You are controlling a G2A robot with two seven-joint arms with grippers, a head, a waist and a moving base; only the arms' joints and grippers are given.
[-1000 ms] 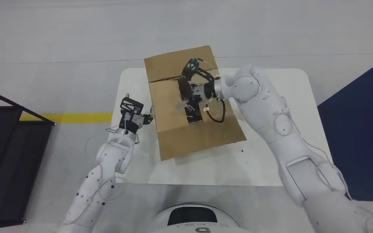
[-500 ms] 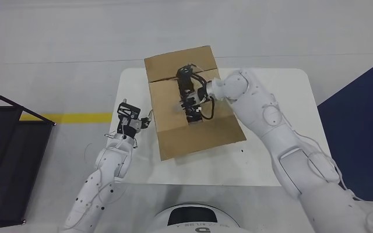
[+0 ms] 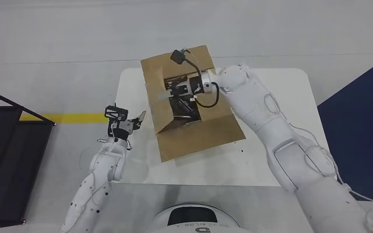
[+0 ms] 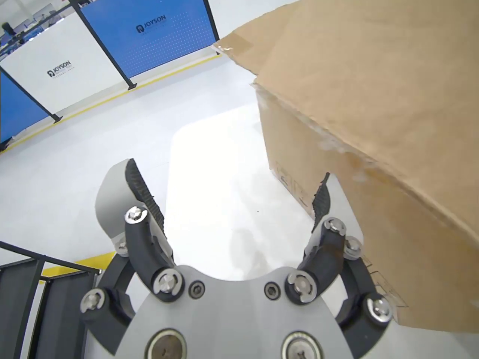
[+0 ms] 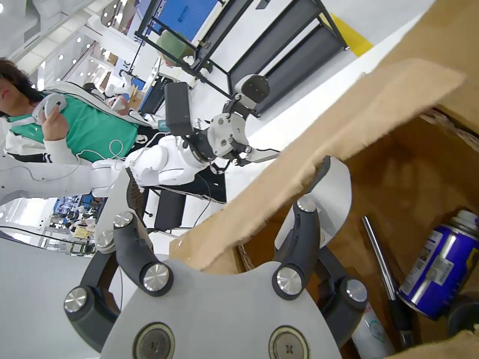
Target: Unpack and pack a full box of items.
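Observation:
A brown cardboard box [image 3: 198, 131] stands on the white table [image 3: 274, 157] with its top partly open. My right gripper [image 3: 173, 91] sits at the opening's left edge, open, with one finger on each side of a raised flap [image 5: 336, 121]. Inside the box lie a blue spray can [image 5: 438, 267], a thin metal rod [image 5: 378, 252] and a white bottle [image 5: 370, 330]. My left gripper [image 3: 138, 118] hovers just left of the box, open and holding nothing; in the left wrist view its fingers [image 4: 142, 192] frame bare table beside the box wall [image 4: 374, 188].
A black metal rack [image 3: 14, 163] stands on the floor left of the table, beside a yellow floor line [image 3: 64, 117]. A blue panel [image 3: 349, 128] is at the right. Bare table lies in front of and right of the box.
My right gripper moved from the middle of the opening to its left edge, and the left flap swung up, widening the opening. My left gripper drew back leftward from the box.

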